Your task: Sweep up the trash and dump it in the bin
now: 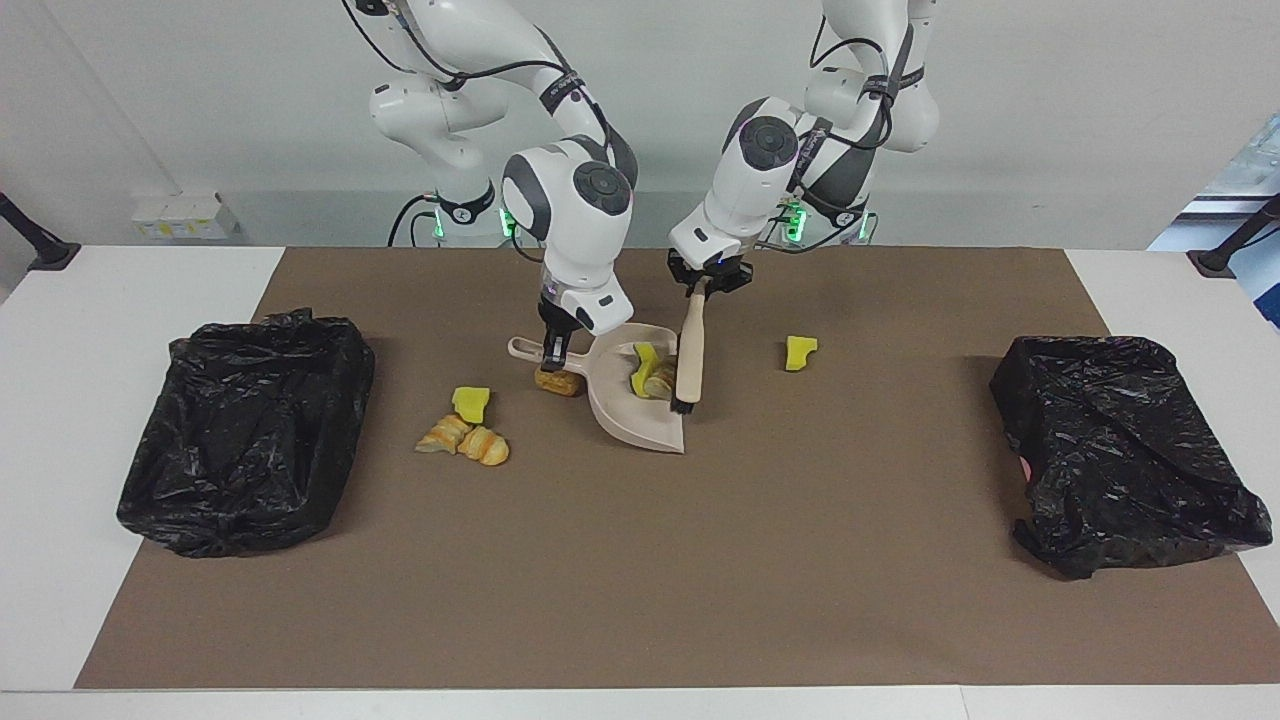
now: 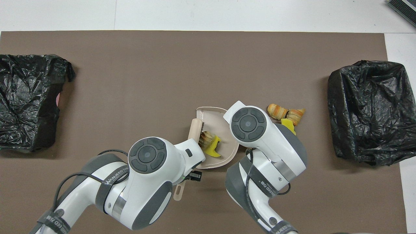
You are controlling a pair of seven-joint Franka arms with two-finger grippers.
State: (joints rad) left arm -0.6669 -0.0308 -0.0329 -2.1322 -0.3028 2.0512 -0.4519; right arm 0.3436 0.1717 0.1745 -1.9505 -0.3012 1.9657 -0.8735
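Observation:
My right gripper is shut on the handle of the beige dustpan, whose pan rests on the mat. The wooden brush hangs from my left gripper, which is shut on its handle. The bristles stand in the pan's mouth. A yellow chunk and a tan lump of trash lie inside the pan beside the brush. More trash lies on the mat: one yellow piece toward the left arm's end, and a brown lump under the pan's handle.
A yellow chunk and two golden rolls lie together toward the right arm's end. A bin lined with a black bag stands at that end. A second black-lined bin stands at the left arm's end.

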